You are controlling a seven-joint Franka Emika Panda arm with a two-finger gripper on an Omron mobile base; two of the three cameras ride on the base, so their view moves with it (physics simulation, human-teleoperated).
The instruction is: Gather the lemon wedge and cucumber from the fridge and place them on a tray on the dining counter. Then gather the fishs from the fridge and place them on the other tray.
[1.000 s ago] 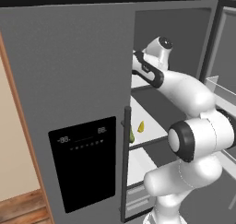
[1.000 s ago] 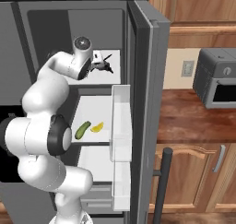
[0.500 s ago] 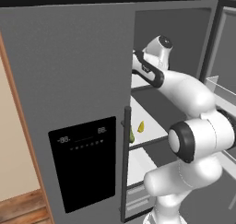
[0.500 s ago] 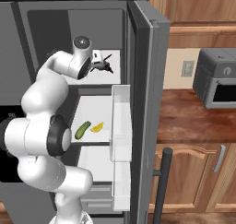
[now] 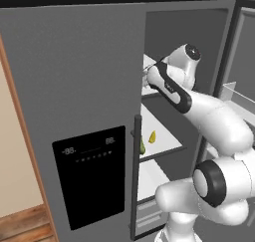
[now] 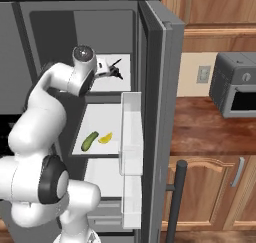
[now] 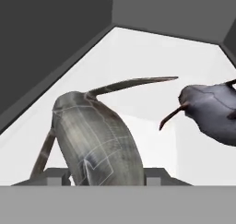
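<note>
Your arm reaches onto the fridge's upper shelf (image 6: 112,82), where both fish lie. The nearer fish (image 7: 99,142) sits dead ahead of your jaws, right at them, long axis running away from you; the second fish (image 7: 212,114) lies beside it. You cannot tell from these views whether the jaws pinch it.

Upper fridge shelf (image 6: 112,82): near fish (image 7: 99,142) stands directly ahead in the hand view; second fish (image 7: 213,112) at 3 o'clock of it, a bare white strip between them. Dark side wall (image 7: 46,48) bounds the 9 o'clock side.
Middle shelf (image 6: 107,119): cucumber (image 6: 90,141) and lemon wedge (image 6: 105,137) near the front; bare behind.
Door bin (image 6: 131,132) lines the right side.
</note>
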